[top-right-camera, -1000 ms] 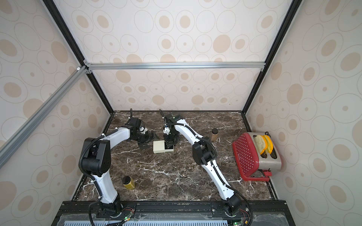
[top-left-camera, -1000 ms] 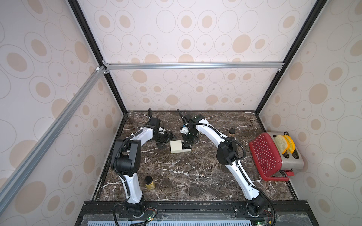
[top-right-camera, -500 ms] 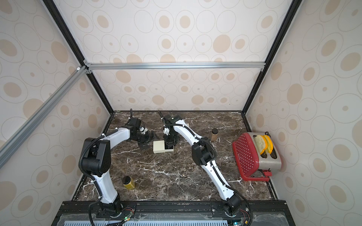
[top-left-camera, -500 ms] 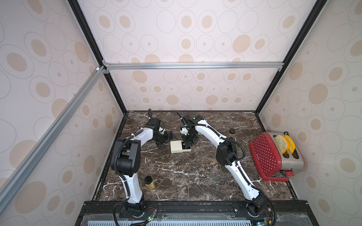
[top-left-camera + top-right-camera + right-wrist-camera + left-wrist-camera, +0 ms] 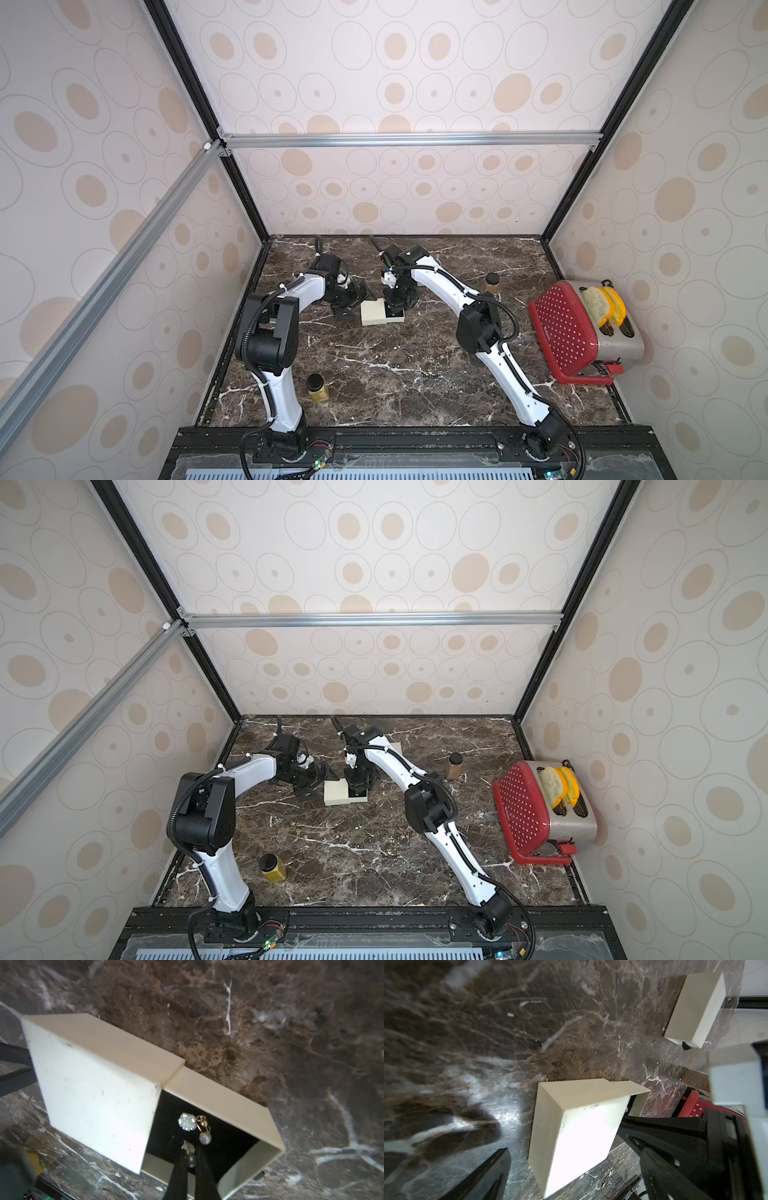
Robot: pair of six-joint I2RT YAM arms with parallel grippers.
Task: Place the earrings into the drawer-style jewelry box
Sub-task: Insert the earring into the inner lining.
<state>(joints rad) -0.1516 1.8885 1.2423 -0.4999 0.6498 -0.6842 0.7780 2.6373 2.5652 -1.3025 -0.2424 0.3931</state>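
Right wrist view: the cream jewelry box (image 5: 93,1095) is seen lying on the dark marbled counter (image 5: 270,1022), with its drawer (image 5: 218,1093) slid partly out and lined in black.
Grip on the right: the right fingers (image 5: 178,1174) are drawn narrow and closed on the held earring (image 5: 191,1160), a pale flower with a pearl, which is carried over the open drawer's black floor.
Inside the drawer: the loose earring (image 5: 187,1124), made of a white flower, a gold link and a pearl, is laid on the lining, just beside the held one and apart from it.
Left side: the left fingers (image 5: 488,1174) are spread wide; the closed end of the box is set between them, and contact cannot be told.
Top views: the box (image 5: 376,312) (image 5: 338,793) is shown toward the back middle of the counter in both top views, flanked by the two arms.
Elsewhere: a second cream box (image 5: 695,1007) is seen well apart; a yellow jar (image 5: 318,388) is stood near the front left; a brown bottle (image 5: 491,284) and a red perforated basket (image 5: 565,332) leaned on a toaster (image 5: 623,340) are placed at the right.
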